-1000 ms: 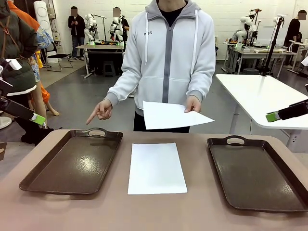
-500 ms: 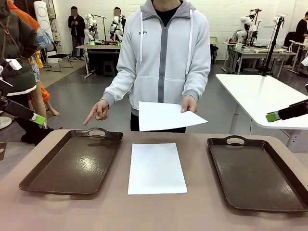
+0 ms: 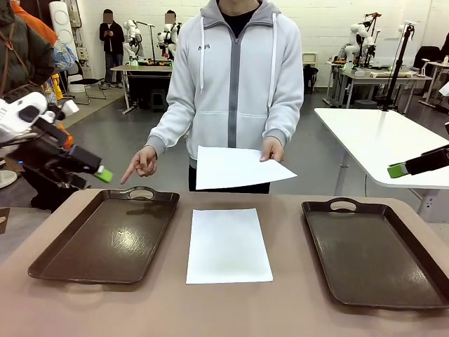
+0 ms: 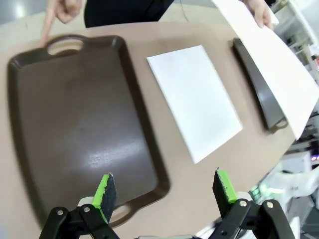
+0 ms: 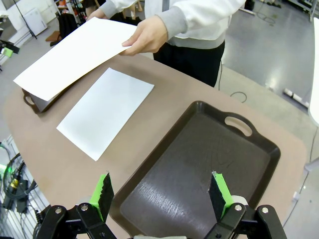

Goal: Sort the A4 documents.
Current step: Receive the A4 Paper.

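One white A4 document point(image 3: 229, 246) lies flat on the table between two dark brown trays. It also appears in the left wrist view point(image 4: 194, 99) and the right wrist view point(image 5: 107, 112). A person across the table holds a second A4 document point(image 3: 238, 167) in one hand above the far edge. Their other hand point(image 3: 144, 163) points a finger down at the left tray point(image 3: 105, 235). My left gripper point(image 3: 102, 174) hangs open in the air beside that tray's far left corner, its fingers point(image 4: 104, 191) apart over the tray point(image 4: 75, 124). My right gripper point(image 3: 396, 170) is open, raised over the right tray point(image 5: 199, 164).
The right tray point(image 3: 379, 253) sits at the table's right side, with a handle hole at its far end. A white table point(image 3: 379, 140) stands behind it to the right. The tabletop has rounded corners and bare surface in front of the sheet.
My left arm has swung in from the left edge toward the left tray's far corner. The person has shifted the held sheet slightly left. My right arm has not moved.
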Motion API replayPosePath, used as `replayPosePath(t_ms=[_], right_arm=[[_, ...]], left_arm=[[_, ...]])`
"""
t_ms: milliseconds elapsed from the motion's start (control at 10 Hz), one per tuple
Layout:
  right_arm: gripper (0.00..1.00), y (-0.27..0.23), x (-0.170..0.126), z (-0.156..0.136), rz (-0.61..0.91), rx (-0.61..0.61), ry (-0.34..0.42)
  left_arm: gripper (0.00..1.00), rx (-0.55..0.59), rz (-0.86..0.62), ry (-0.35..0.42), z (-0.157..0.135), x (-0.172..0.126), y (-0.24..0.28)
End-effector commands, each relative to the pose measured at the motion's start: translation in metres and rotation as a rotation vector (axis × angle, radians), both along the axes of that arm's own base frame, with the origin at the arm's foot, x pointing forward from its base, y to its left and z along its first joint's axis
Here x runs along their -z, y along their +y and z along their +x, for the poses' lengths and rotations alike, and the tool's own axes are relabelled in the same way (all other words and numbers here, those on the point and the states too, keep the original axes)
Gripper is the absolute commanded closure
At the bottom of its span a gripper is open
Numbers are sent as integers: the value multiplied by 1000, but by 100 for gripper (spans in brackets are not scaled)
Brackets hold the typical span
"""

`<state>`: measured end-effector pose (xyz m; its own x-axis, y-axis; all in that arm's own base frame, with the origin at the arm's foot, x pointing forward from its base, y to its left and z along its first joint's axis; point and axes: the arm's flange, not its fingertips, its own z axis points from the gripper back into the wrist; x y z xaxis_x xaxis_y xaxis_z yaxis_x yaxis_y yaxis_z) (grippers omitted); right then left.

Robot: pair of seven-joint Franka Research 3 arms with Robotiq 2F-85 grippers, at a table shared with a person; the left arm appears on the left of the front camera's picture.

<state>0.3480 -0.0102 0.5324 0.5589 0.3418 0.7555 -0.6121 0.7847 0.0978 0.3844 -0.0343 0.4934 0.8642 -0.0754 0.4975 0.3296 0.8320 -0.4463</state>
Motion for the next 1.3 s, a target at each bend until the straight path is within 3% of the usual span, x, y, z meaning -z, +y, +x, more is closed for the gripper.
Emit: replayPosePath(t_ms=[0,200,300,800,1200], right_arm=[[0,0,1,1,2,1,0],[0,0,1,1,2,1,0],[0,0,1,1,2,1,0],[0,0,1,1,2,1,0],[0,0,1,1,2,1,0]], left_arm=[[0,-78,-176,93,23,2,-21],[0,-124,-322,233,37,24,-50],[0,-148,-389,267,44,33,-62],[0,-155,-679,253,84,47,-101],[0,-89,-772,287,108,61,-139]])
